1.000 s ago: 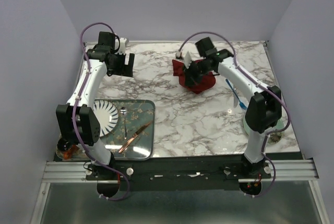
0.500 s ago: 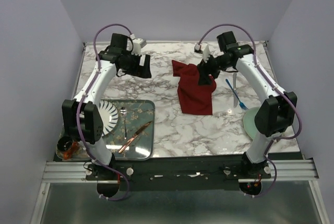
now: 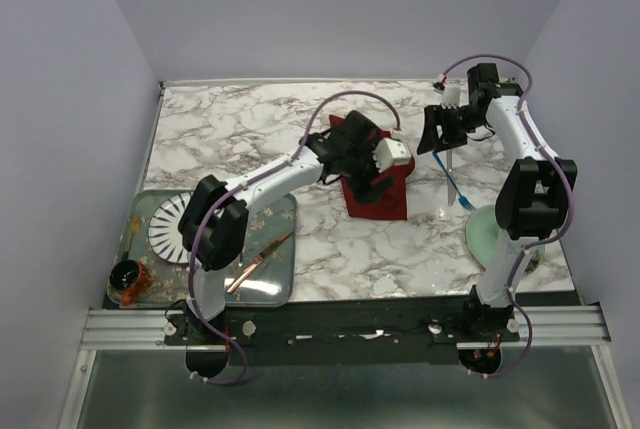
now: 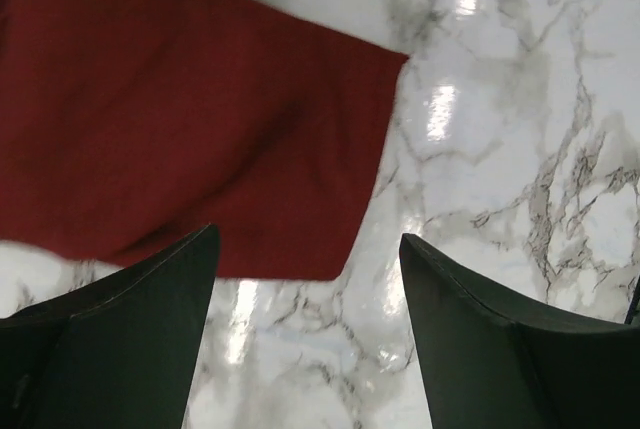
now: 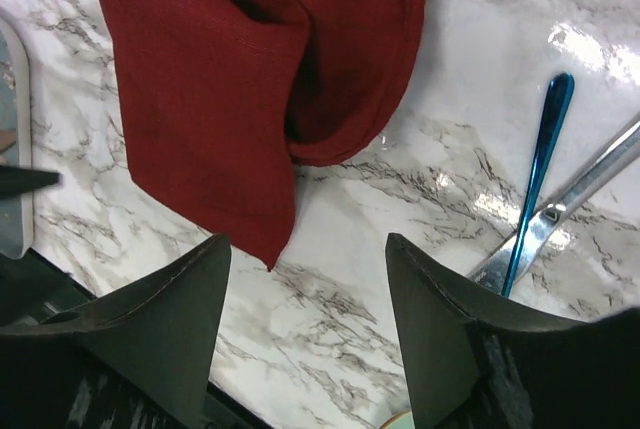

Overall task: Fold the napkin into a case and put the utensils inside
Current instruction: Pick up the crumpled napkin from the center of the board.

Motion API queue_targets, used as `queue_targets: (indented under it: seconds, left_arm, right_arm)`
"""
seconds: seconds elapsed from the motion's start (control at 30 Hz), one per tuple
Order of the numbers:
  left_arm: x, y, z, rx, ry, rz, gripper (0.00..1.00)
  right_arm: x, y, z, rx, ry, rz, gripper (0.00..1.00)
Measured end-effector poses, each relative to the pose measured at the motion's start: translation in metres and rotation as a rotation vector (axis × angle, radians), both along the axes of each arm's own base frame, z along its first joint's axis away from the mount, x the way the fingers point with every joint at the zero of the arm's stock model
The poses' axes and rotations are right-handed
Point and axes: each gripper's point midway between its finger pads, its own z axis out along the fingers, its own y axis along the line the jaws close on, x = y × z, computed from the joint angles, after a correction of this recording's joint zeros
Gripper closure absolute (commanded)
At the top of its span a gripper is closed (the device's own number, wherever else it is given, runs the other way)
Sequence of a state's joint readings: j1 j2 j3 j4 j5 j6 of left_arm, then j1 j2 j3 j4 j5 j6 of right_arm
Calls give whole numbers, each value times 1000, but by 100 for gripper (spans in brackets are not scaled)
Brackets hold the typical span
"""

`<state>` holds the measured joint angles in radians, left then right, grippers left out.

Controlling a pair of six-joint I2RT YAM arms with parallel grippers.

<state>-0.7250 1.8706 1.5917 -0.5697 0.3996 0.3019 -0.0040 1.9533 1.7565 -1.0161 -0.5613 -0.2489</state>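
Note:
The dark red napkin (image 3: 382, 201) lies loosely folded in the middle of the marble table. My left gripper (image 3: 374, 175) hangs over its far part, open, its fingers bare. In the left wrist view the napkin (image 4: 180, 129) fills the upper left and its edge and marble lie between the fingers of the left gripper (image 4: 308, 249). My right gripper (image 3: 437, 131) is open and apart from the cloth, at the back right. The blue-handled fork (image 3: 455, 187) and the pale silvery utensil (image 3: 447, 163) lie crossed just right of the napkin. The right wrist view shows the napkin (image 5: 230, 79), the fork (image 5: 540, 159), the silvery utensil (image 5: 590, 174) and the right gripper (image 5: 305, 244).
A patterned tray (image 3: 278, 217) at the front left holds a white ribbed plate (image 3: 168, 226) and a copper-coloured knife (image 3: 258, 261). A small dark bowl (image 3: 127, 276) stands at the tray's left corner. A pale green plate (image 3: 485, 236) sits at the front right.
My right gripper opened, let go of the napkin and drew back to the right. The cloth dropped and spread on the table. My left arm swung from the far left across to the napkin.

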Motion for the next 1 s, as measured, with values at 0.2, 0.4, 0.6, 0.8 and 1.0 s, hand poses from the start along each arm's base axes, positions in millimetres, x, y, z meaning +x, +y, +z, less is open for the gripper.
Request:
queue_targets:
  seconds: [0.2,0.4,0.6,0.8,1.0]
  left_arm:
    - [-35,-65,-39,63,-61,-234,16]
    - [-37,-89,-63,68,-67,-278,18]
    - [-31,-107,-77,49,-76,-283,23]
    - [-29,-126,-97,50,-58,-285,28]
    - [-37,-136,-115,71,-45,-307,34]
  right_arm:
    - [0,-13,-4,-20,35,-77,5]
    - [-6,-30,-15,-49,78,-138,4]
    - [-12,-43,-19,-64,109,-170,4]
    - [-14,-52,-17,-69,110,-193,4]
    - [-15,-63,-16,-66,122,-220,4]
